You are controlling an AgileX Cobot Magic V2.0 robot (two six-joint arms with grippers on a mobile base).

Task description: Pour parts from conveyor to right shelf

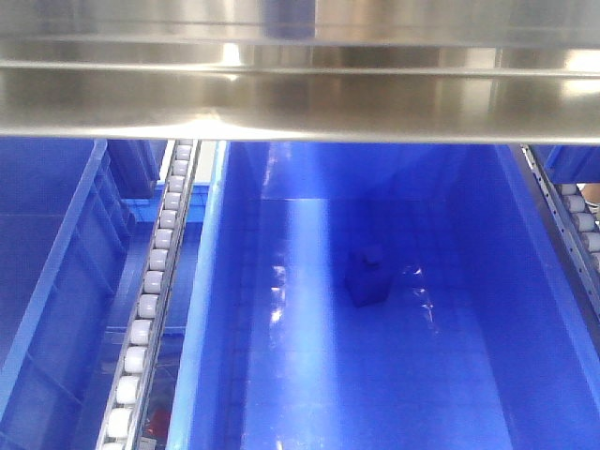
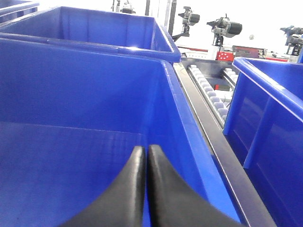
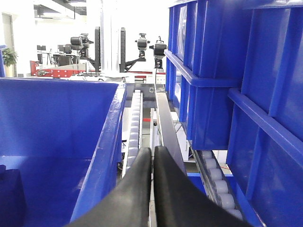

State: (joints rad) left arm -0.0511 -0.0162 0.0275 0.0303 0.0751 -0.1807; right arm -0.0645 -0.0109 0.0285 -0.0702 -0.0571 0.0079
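The part (image 1: 366, 277) lies on the floor of the big blue tub (image 1: 525, 309) on the conveyor, a dark blue lump hard to tell from the floor under it, and the pour is still to be done. The left gripper (image 2: 146, 156) hangs over the inside of a tub (image 2: 94, 99), its fingers pressed together on nothing. The right gripper (image 3: 152, 158) sits over the roller track (image 3: 135, 123) just beside a tub wall (image 3: 106, 142), likewise closed and empty. The risk, I judge, lies in the next move: either arm could catch a tub rim or the steel rail (image 3: 165, 127) and nudge a tub along the rollers. The conveyor is in view.
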